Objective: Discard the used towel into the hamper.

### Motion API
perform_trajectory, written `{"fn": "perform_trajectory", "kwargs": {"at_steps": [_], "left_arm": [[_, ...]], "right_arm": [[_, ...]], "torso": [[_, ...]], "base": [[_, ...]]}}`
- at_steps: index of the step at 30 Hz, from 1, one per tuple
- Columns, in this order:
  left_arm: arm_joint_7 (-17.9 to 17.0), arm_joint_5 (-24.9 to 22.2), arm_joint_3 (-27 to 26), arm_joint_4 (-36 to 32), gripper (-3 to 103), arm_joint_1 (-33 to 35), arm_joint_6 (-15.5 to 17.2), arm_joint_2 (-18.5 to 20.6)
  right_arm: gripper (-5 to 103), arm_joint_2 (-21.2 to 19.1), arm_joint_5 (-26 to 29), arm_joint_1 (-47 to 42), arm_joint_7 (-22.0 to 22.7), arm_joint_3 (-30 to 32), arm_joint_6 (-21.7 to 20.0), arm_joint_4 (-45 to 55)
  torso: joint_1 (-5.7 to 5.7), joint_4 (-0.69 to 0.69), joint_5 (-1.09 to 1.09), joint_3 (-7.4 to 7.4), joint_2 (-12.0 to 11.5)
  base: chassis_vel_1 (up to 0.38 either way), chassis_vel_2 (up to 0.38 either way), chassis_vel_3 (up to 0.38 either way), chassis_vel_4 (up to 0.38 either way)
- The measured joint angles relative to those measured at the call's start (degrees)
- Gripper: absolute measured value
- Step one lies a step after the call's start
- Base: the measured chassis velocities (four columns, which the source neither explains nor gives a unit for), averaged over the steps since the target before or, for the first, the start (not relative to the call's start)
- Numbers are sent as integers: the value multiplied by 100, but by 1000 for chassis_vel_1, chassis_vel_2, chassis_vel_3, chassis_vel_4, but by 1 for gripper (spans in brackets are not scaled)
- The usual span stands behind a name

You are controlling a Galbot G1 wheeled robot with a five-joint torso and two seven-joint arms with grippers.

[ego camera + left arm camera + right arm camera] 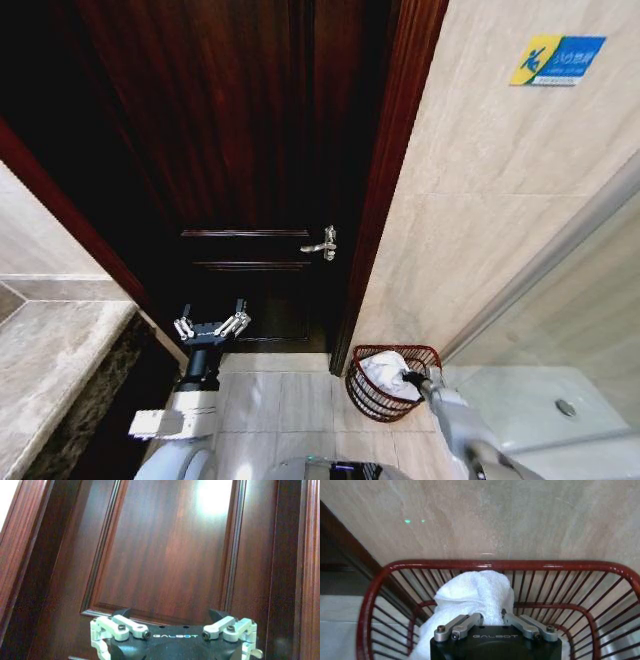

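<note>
Clamped on the white towel (479, 592), our right claw (491, 615) sits inside the reddish-brown hamper (372, 394) on the tiled floor (275, 400) against the beige wall (480, 200), while our left claw (212, 325) hangs spread apart facing the dark wooden door (165, 547).

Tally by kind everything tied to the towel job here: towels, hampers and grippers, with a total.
Towels: 1, the white towel, inside the basket
Hampers: 1, the red-brown hamper, by the wall
Grippers: 2, the right gripper on the towel, the left gripper facing the door
Total: 4
</note>
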Motion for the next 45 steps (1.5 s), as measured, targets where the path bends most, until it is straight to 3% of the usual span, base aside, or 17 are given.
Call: {"fn": "perform_trajectory", "kwargs": {"at_steps": [7, 21, 27, 33, 38, 42, 43, 45], "left_arm": [[0, 0, 0, 0, 100, 0, 0, 0], [0, 0, 0, 0, 100, 0, 0, 0], [0, 0, 0, 0, 100, 0, 0, 0], [0, 0, 0, 0, 100, 0, 0, 0], [0, 0, 0, 0, 100, 0, 0, 0], [0, 0, 0, 0, 100, 0, 0, 0], [0, 0, 0, 0, 100, 0, 0, 0], [0, 0, 0, 0, 100, 0, 0, 0]], "right_arm": [[9, 208, 97, 10, 319, -15, 80, 51], [9, 55, 0, -144, 246, 27, 16, 25], [7, 51, -102, -113, 493, 42, -138, -17], [33, 152, -54, -203, 684, 68, -404, -61], [44, 184, -51, -237, 687, 108, -504, -155], [66, 282, 248, -297, 748, 124, -300, 61], [66, 282, 248, -297, 748, 124, -300, 61], [77, 285, 730, -470, 879, 75, -143, 381]], "torso": [[0, 1, 0, 0, 0], [-2, 0, -1, -1, 0], [2, 0, -1, 0, -1], [0, 1, 0, 0, -2], [-3, 0, -2, -1, 1], [-3, 1, 1, -1, 1], [-3, 1, 1, -1, 1], [-1, 1, -2, -1, 0]], "base": [[0, 0, 0, 0], [-11, 12, 12, -16], [-98, 102, 93, -98], [-44, 55, 42, -43], [0, 0, 0, 0], [0, 0, 0, 0], [0, 0, 0, 0], [0, 0, 0, 0]]}}
